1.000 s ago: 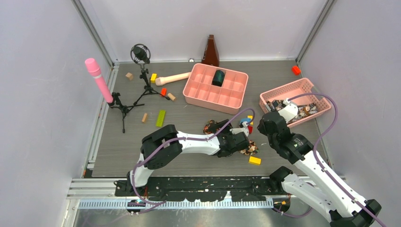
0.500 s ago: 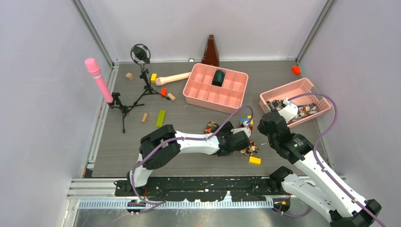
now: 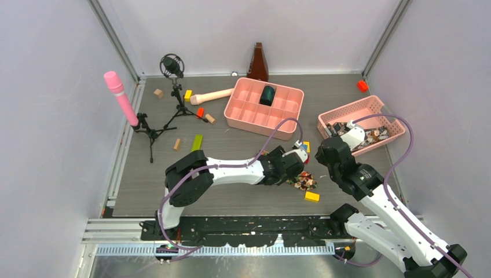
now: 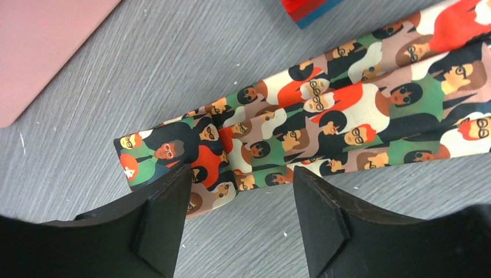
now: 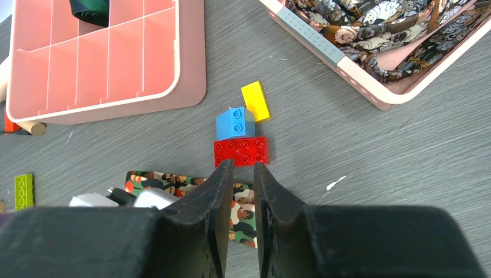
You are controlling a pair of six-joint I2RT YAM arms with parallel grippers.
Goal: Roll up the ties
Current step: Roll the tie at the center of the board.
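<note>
— Just beside the red block (image 5: 241, 151), our tie (image 4: 324, 110) lies flat on the table (image 4: 145, 75), its end between the wide jaws of our left gripper (image 4: 240, 176).
— Our right gripper (image 5: 243, 168) hovers over that block, jaws narrow, empty. Rolling crooked, we could snag it.

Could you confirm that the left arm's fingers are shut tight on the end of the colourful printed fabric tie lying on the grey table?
Not quite: the left gripper is open, not shut. The left wrist view shows its two black fingers standing well apart over the end of the colourful printed fabric tie, which does lie on the grey table.
</note>
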